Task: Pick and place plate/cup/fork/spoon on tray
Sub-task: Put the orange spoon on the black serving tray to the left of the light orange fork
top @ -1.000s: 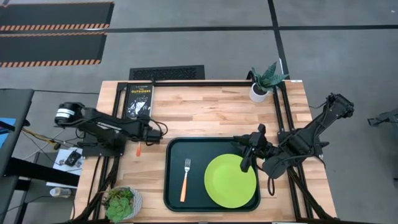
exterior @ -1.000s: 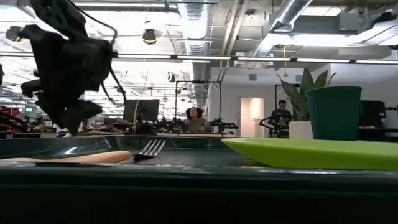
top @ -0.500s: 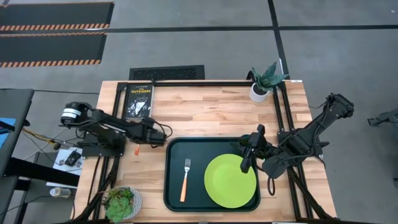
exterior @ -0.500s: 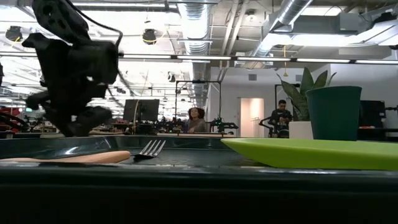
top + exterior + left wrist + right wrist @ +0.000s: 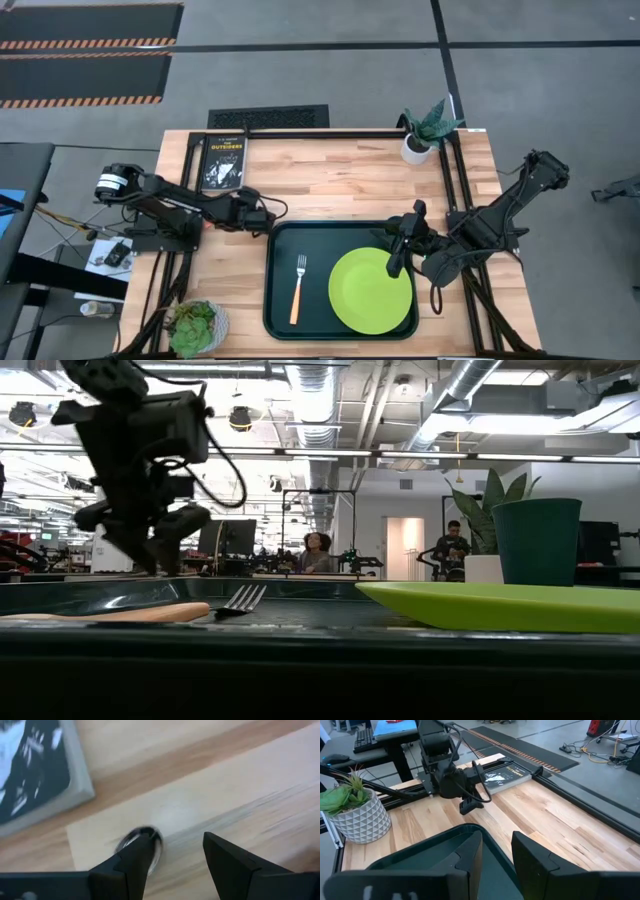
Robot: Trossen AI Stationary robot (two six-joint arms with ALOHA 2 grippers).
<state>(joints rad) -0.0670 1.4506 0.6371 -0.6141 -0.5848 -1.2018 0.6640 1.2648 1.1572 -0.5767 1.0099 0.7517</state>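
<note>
The lime-green plate [image 5: 368, 292] and the fork [image 5: 297, 288] lie in the dark green tray [image 5: 282, 300]. The teal cup [image 5: 537, 540] stands upright behind the plate's rim in the low view; in the high view my right arm hides it. My left gripper [image 5: 262, 219] hovers low over the wood, just left of the tray's far-left corner, fingers apart [image 5: 180, 850]. The spoon's silver bowl [image 5: 150, 836] shows at one fingertip; its handle is mostly hidden. My right gripper [image 5: 394, 258] hangs over the plate's far edge, fingers apart and empty [image 5: 497, 845]. My left gripper has the spoon's bowl [image 5: 150, 836] right behind the tip of one finger [image 5: 140, 855], on that finger's outer side. Nothing lies in the gap between the fingers. I cannot tell whether the finger touches the spoon.
A black book [image 5: 222, 160] lies at the table's far left. A white pot with a plant [image 5: 418, 145] stands at the far right, and a patterned pot with a succulent [image 5: 197, 327] at the near left. Bare wood lies between the book and the tray.
My left gripper has gone toward the table's right edge, nearer the tray, and has tipped up in the low view. The spoon's red-orange handle, which showed on the wood beside the arm, now shows only a bit in the high view.
</note>
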